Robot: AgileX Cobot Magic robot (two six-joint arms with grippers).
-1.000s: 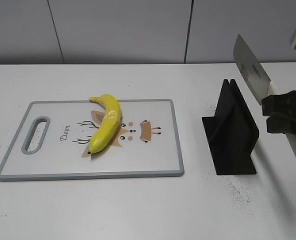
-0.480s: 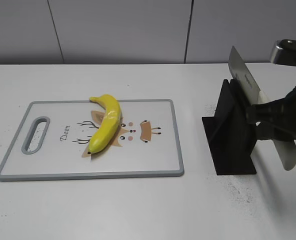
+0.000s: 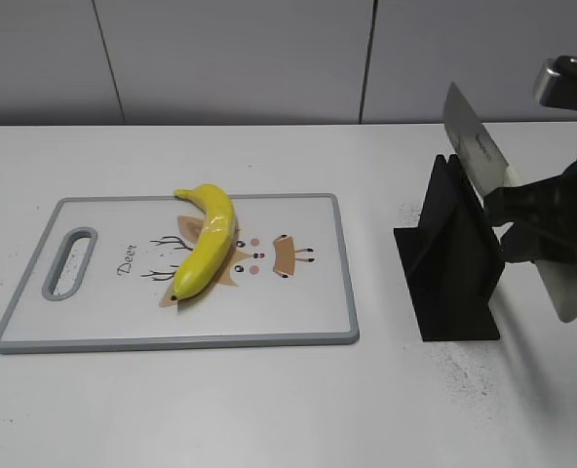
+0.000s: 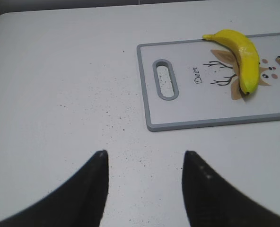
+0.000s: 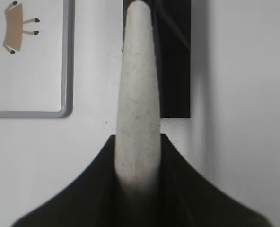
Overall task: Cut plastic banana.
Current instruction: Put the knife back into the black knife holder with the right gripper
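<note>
While our left claw (image 4: 144, 189) idles apart over bare surface (image 4: 59, 94), right claw (image 3: 522, 229) is clamped on knife (image 3: 476, 146) handle beside black stand (image 3: 451, 258). We judge: lower the knife into the stand, then let it go.

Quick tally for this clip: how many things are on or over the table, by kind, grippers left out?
Plastic banana: 1
Cutting board: 1
Black knife stand: 1
Knife, held in the right gripper: 1
Total: 4
</note>
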